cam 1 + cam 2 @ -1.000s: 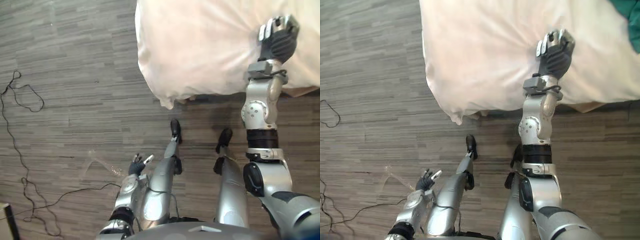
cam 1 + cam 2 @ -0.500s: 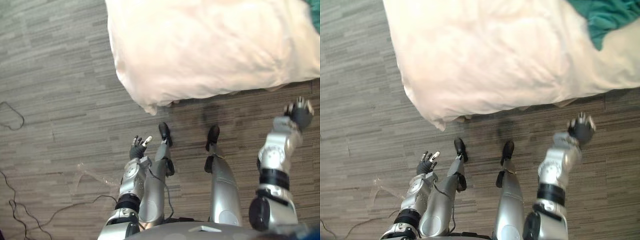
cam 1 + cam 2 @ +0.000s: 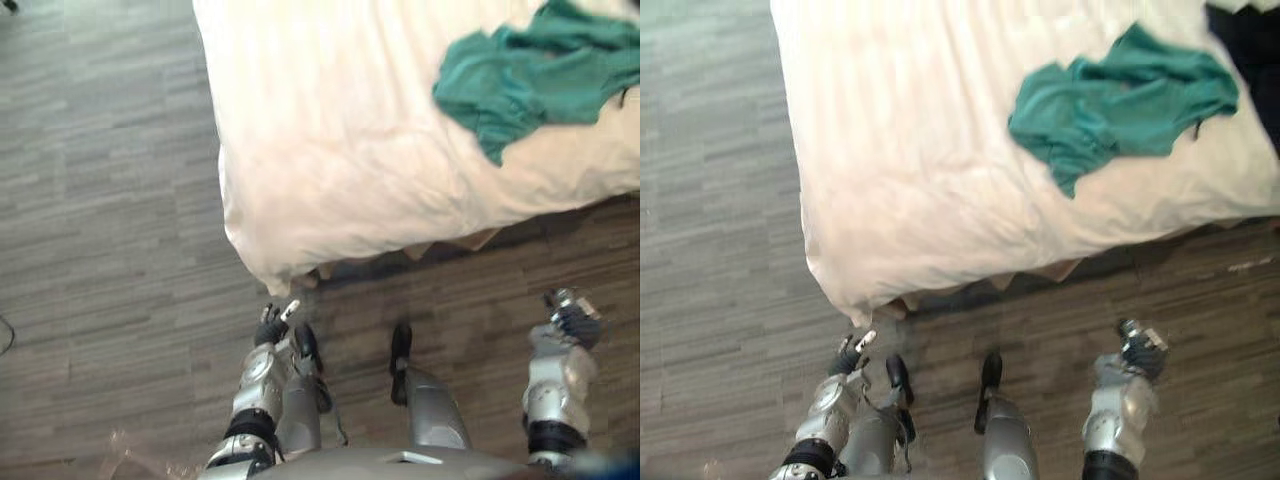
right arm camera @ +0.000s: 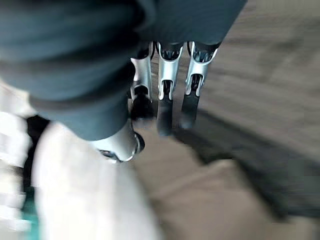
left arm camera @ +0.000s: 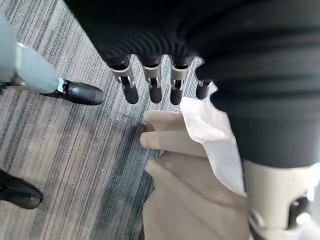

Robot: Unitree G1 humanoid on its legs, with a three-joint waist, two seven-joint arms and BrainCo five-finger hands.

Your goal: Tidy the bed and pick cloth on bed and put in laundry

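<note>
Teal cloth [image 3: 520,85] crumpled on bed [image 3: 320,150], untouched

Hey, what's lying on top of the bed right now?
A crumpled green cloth lies on the cream bed cover, toward the right. A dark item shows at the far right edge, cut off. Anything beneath the cloth is hidden.
</note>
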